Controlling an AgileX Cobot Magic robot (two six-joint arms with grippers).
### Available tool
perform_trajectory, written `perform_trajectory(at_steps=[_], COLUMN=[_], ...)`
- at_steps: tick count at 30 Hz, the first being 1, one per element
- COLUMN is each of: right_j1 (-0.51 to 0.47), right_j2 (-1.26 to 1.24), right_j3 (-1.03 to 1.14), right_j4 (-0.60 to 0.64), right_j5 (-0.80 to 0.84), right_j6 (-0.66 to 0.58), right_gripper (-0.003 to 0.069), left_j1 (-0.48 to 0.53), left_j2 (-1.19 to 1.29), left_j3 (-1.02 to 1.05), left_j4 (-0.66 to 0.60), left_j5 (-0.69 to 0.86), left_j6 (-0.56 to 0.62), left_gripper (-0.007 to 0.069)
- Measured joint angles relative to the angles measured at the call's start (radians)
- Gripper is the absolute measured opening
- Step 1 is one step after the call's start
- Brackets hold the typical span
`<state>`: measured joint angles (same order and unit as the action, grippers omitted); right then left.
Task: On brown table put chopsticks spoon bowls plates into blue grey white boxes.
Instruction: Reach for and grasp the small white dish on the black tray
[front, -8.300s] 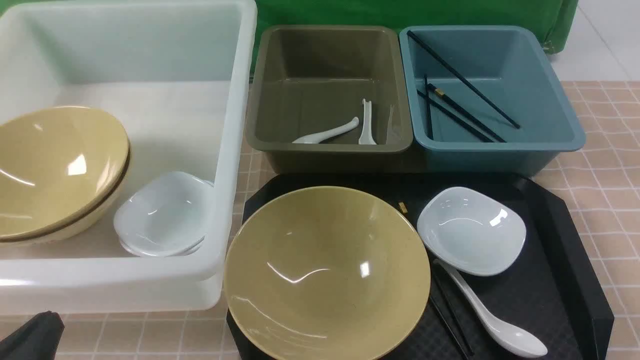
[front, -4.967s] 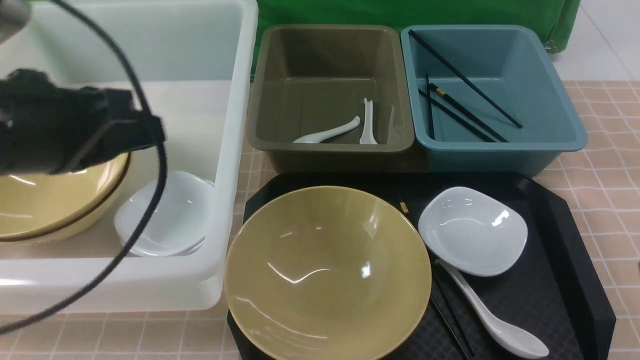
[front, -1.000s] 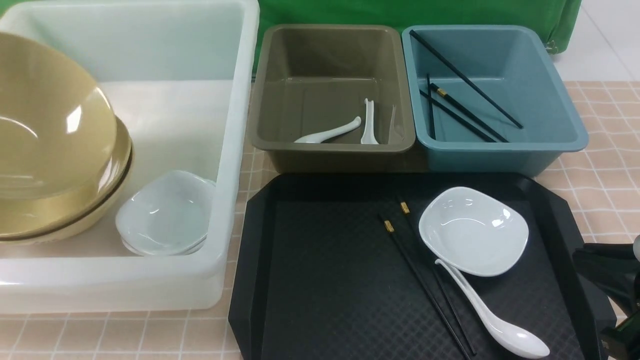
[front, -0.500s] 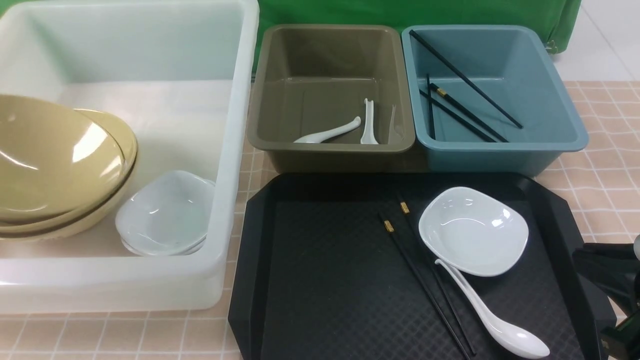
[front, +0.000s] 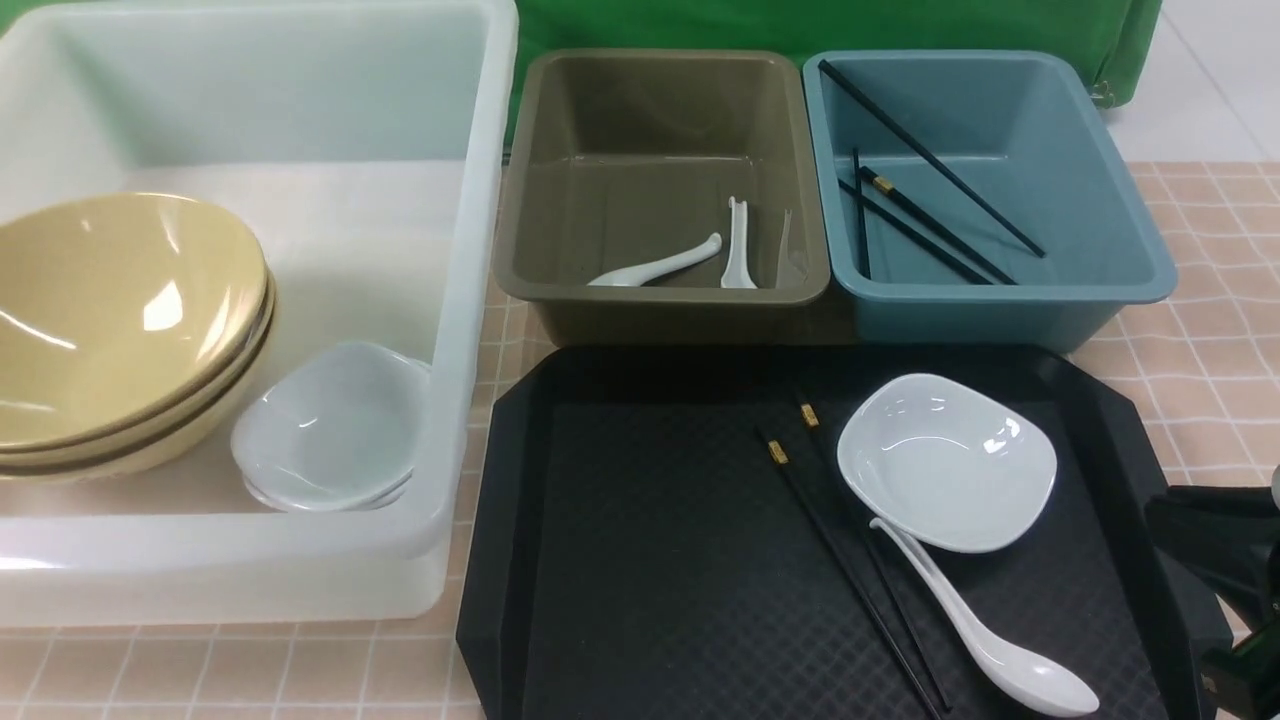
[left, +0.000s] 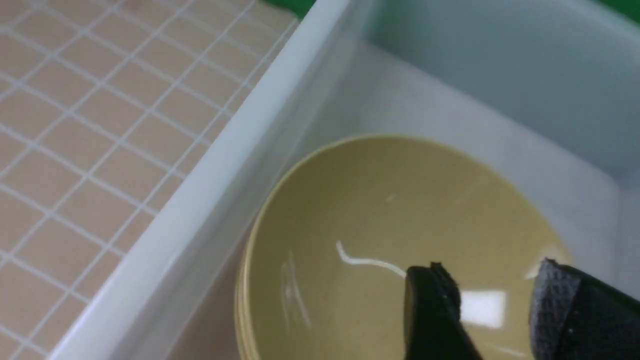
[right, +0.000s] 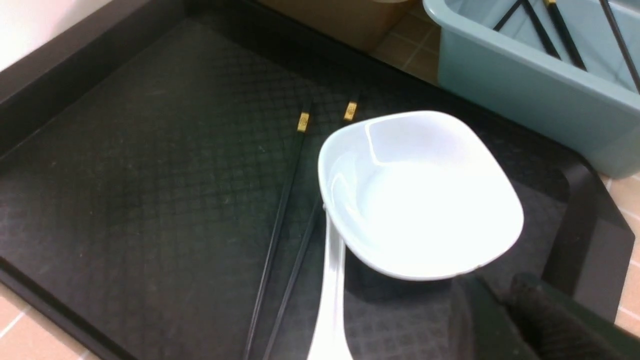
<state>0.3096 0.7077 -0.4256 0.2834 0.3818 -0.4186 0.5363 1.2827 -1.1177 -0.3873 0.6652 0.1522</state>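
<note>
Bowl step judged done: bowls (front: 120, 320) are nested in the white box (front: 490, 200), next to stacked plates (front: 330, 430). The left gripper (left: 492, 280) is hung over the top bowl w/ jaws apart, nothing gripped.

On the black tray (front: 650, 550) are found one plate (front: 945, 460), a spoon (front: 980, 630) & two chopsticks (front: 840, 560).

Next pick is judged to fall to the right gripper (right: 495, 290), poised at the tray's right edge, nothing held. Its jaws are seen close together; fully closed or not can't be told.

Dests on the counter (front: 1200, 300): plate to white box, spoon to grey box (front: 660, 292), chopsticks to blue box (front: 1000, 295).

Care needed: spoon handle is tucked against plate rim, chopsticks just beside, so they may get dragged.
</note>
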Motion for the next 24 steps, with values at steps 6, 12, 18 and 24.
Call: perform_trajectory(at_steps=[6, 12, 18, 24], right_j1=[0.003, 0.030, 0.035, 0.035], right_j2=[0.000, 0.000, 0.042, 0.300], right_j3=[0.000, 0.000, -0.007, -0.246], right_j4=[0.000, 0.002, 0.017, 0.009], right_j5=[0.000, 0.042, 0.098, 0.301], right_j6=[0.004, 0.006, 0.033, 0.055], right_gripper=[0.0132, 0.0141, 0.0167, 0.0286], left_j1=[0.000, -0.059, -0.223, -0.370], left_j2=[0.094, -0.019, -0.270, -0.550], left_j3=[0.178, 0.184, 0.178, 0.280], left_j4=[-0.108, -0.262, -0.409, -0.536], left_j5=[-0.068, -0.064, -0.065, -0.071], left_j6=[0.015, 0.171, 0.430, 0.588], left_gripper=[0.0035, 0.0006, 0.0006, 0.0006])
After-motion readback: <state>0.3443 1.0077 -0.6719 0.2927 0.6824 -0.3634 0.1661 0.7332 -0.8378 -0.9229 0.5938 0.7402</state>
